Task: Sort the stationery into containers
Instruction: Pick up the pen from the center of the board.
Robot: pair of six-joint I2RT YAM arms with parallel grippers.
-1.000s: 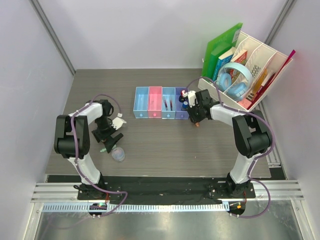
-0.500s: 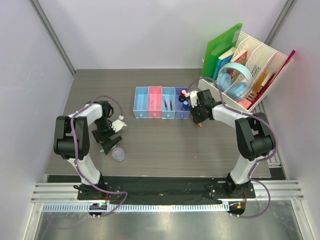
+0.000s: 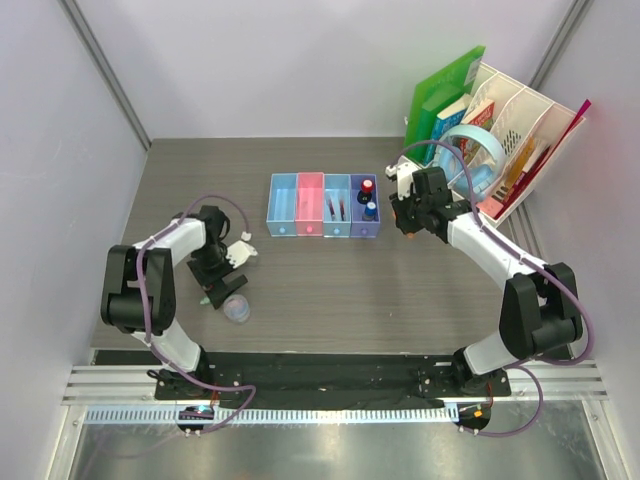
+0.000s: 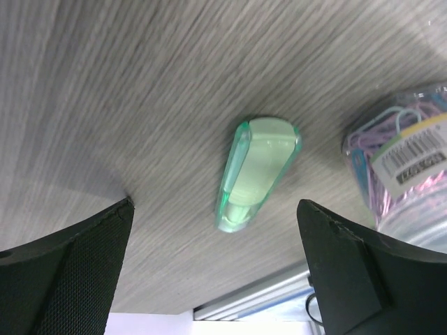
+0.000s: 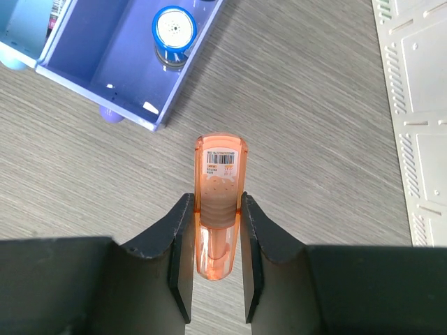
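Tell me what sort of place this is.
Probably a walled robot test cell staged as a desk: plain white panels around a wood-grain table, a white desk organizer with blue headphones, a row of sorting trays.

We see 4 little trays (image 3: pixel 323 205) joined in a row: lt blue, pink, lt blue, purple. Slim pens (image 3: pixel 337 208) lie in the 3rd. A red-capped bit (image 3: pixel 367 186) & a blue-capped bit (image 5: pixel 174 29) stand in the purple tray (image 5: pixel 105 70). The orange piece (image 5: pixel 221 164), w/ a barcode sticker, is pinched in the right gripper (image 5: pixel 218 209) near that tray. The green piece (image 4: pixel 255 171) lies flat beside the round clear disc (image 4: pixel 405 160) full of paper clips.
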